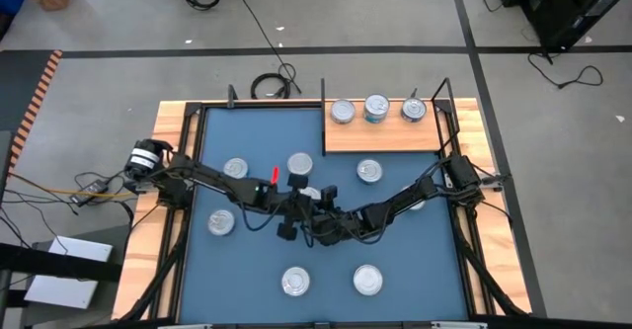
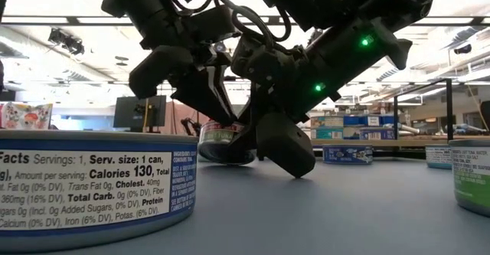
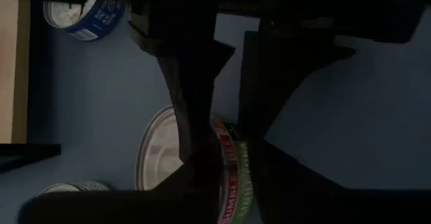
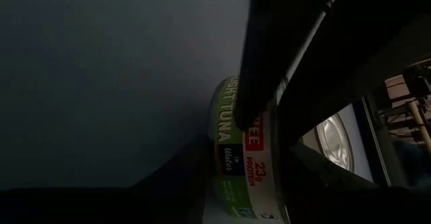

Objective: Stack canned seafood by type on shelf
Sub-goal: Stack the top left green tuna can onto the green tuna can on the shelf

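A green-labelled tin (image 3: pixel 236 177) is at the middle of the blue mat (image 1: pixel 247 270), turned on edge with its silver lid (image 3: pixel 158 150) toward the far side. Both grippers meet at it. My right gripper (image 1: pixel 322 212) comes from the right and is shut on it. My left gripper (image 1: pixel 294 206) is nearly shut, close against the tin from the left. In the low view the tin (image 2: pixel 226 144) shows between the two dark hands. Three tins (image 1: pixel 376 109) stand in a row along the shelf's (image 1: pixel 385 141) far edge. My right gripper pinches the tin across its height. One finger (image 3: pixel 192 116) lies over the lid (image 3: pixel 168 140), the other (image 3: pixel 269 96) on the bottom face. The fingers slant down from the table's right. The tin is tilted on edge; I cannot tell whether it touches the mat. My left gripper is at the same tin, but I cannot tell whether it touches it.
Several loose tins lie on the mat around the arms: far left (image 1: pixel 235 168), far middle (image 1: pixel 299 163), beside the shelf (image 1: pixel 369 171), left (image 1: pixel 219 222) and two near the front (image 1: pixel 295 283) (image 1: pixel 367 281). A raised black metal frame (image 1: pixel 173 220) borders the mat.
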`<state>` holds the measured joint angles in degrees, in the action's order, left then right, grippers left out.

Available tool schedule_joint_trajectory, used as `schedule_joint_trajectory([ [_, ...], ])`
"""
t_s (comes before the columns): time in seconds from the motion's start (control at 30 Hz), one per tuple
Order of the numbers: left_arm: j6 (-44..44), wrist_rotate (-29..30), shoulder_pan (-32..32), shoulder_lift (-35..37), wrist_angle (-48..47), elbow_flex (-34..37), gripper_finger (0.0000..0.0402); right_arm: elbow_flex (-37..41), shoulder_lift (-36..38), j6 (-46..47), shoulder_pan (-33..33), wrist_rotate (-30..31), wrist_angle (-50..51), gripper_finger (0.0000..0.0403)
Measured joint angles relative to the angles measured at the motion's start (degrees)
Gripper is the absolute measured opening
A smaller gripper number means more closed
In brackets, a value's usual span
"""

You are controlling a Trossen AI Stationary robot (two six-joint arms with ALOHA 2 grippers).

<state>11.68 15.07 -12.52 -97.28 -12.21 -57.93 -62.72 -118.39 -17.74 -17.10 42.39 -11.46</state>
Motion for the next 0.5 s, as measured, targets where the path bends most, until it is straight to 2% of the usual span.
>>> schedule_joint_trajectory([
  [0.27, 0.02, 2.5, -1.91, 3.87, -3.41, 1.8, 0.0149, 0.02, 0.08, 0.29, -0.56, 0.85, 0.18, 0.0151],
  [0.43, 0.18, 10.09, -3.19, 5.32, -3.17, 4.22, 0.0175, 0.13, 2.19, 3.72, -1.16, -1.0, 1.51, 0.0151],
  [0.5, 0.95, 11.17, -3.73, 5.3, -3.23, 4.72, 0.0184, 0.13, 3.42, 5.64, -1.16, -3.03, 1.57, 0.0151],
])
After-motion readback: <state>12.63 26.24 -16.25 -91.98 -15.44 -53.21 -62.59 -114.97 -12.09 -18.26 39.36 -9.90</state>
